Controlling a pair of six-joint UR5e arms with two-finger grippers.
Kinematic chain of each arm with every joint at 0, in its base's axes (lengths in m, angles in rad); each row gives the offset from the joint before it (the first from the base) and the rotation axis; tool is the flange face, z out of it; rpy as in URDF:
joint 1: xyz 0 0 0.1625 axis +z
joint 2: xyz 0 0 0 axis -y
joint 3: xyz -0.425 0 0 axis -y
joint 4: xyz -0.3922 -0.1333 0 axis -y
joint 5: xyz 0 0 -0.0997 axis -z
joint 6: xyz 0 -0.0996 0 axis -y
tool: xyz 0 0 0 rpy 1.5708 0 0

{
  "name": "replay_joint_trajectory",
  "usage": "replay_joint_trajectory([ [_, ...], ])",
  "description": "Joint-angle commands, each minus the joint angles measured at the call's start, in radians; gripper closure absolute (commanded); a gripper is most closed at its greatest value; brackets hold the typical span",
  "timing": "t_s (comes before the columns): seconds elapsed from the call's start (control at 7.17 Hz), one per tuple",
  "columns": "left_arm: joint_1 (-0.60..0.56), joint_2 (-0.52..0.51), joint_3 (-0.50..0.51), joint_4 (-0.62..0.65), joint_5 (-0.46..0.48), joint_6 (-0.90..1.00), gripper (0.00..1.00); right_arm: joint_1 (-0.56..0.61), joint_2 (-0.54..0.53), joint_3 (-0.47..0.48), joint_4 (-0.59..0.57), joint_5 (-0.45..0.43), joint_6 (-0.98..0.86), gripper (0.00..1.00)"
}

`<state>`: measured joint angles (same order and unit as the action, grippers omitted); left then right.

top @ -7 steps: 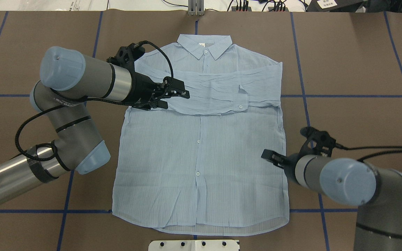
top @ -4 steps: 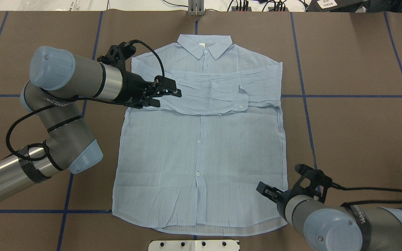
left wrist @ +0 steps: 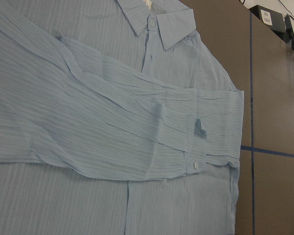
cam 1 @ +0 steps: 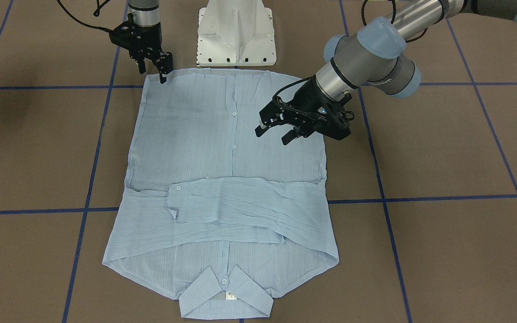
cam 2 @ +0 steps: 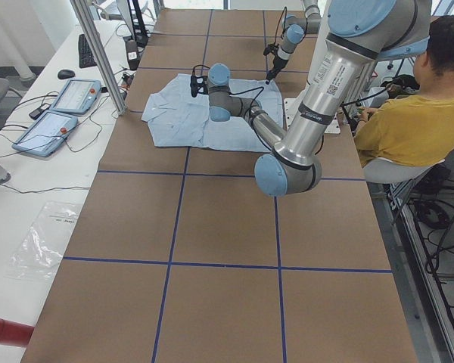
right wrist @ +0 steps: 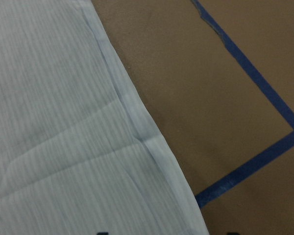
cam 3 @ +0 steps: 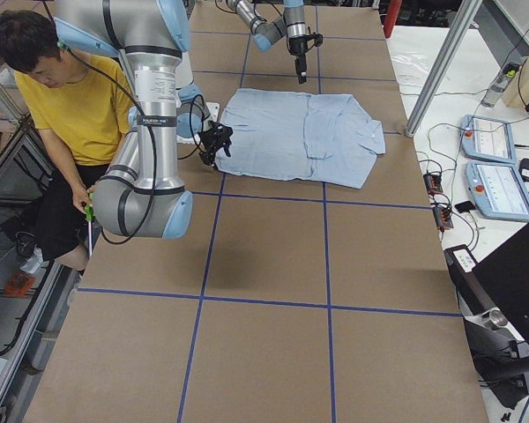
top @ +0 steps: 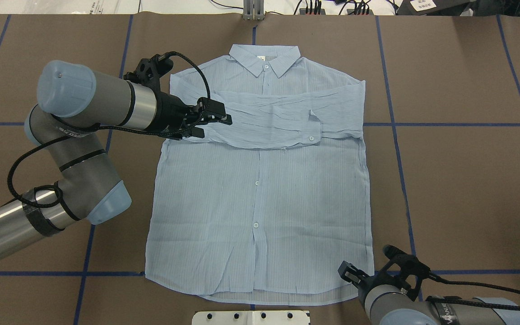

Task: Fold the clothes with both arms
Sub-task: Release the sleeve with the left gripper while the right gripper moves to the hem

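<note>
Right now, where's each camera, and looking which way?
Front: opposite the robot, facing it; shirt, left pincer, right pincer.
Overhead: behind robot, looking down; both arms.
Left side: table end; left arm near.
Right side: opposite end; right arm near.
Left wrist: folded sleeves; no pincer.
Right wrist: shirt's edge; pincer specks.
All share the shirt.

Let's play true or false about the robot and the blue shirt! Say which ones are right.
1. The shirt lies flat with its buttons facing up. True.
2. A sleeve is folded across the chest. True.
3. The left gripper is pinching the collar. False: it is open, over the shirt's side by the sleeve.
4. The right gripper is over the collar. False: it is at a hem corner, far from the collar.
</note>
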<state>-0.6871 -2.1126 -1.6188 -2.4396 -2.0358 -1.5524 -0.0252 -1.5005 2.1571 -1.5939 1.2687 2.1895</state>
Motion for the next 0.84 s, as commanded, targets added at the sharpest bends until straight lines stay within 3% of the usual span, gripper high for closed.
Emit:
replay_joint_trajectory([
  [0.0,0.0,0.0,0.002,-0.001,0.0,0.0,0.1,-0.002,0.0,-0.011,0.0,0.014,0.022,0.19],
  [0.14,0.0,0.0,0.002,0.001,0.0,0.0,0.1,-0.002,-0.001,-0.01,0.0,0.023,0.024,0.26],
  [0.42,0.001,0.0,0.003,-0.001,0.0,-0.002,0.1,-0.001,-0.006,-0.009,-0.001,0.024,0.026,0.69],
  [0.7,0.001,0.0,0.0,0.001,-0.001,-0.003,0.1,0.004,-0.01,-0.009,-0.003,0.026,0.024,0.94],
])
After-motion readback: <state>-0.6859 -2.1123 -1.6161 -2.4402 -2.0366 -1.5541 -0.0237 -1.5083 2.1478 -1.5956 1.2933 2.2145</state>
